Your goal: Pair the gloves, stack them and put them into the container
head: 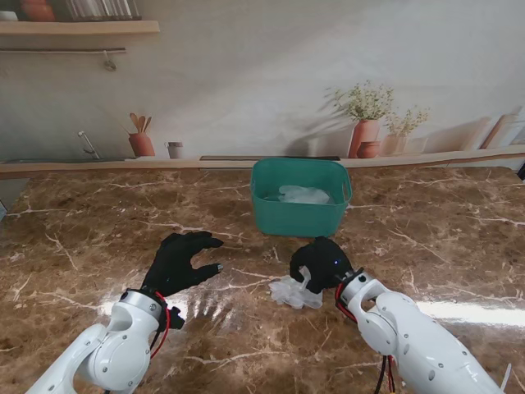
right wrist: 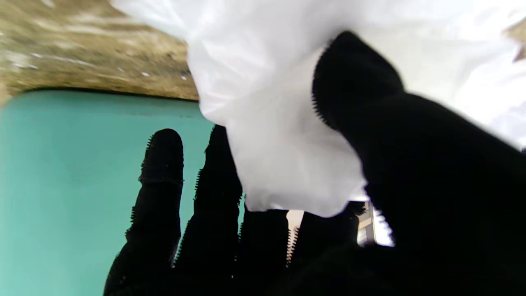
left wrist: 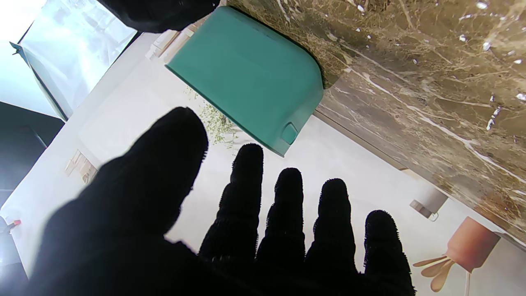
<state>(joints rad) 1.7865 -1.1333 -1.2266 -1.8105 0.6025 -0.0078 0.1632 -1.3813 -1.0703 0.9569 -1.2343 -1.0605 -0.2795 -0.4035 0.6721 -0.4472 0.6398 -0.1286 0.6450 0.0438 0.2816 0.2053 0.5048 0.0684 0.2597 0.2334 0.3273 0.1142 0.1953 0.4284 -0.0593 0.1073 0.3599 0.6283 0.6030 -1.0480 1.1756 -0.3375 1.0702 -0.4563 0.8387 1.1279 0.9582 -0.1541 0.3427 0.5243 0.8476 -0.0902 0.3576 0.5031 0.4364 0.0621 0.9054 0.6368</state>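
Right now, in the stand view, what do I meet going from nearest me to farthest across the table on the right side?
Right hand partly open around the translucent gloves → bare marble table → teal container, with more clear gloves inside → terracotta vases at the wall.

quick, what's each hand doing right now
Left hand: open, fingers spread, holding nothing.
Right hand: partly open around the white gloves, just in front of the green container.
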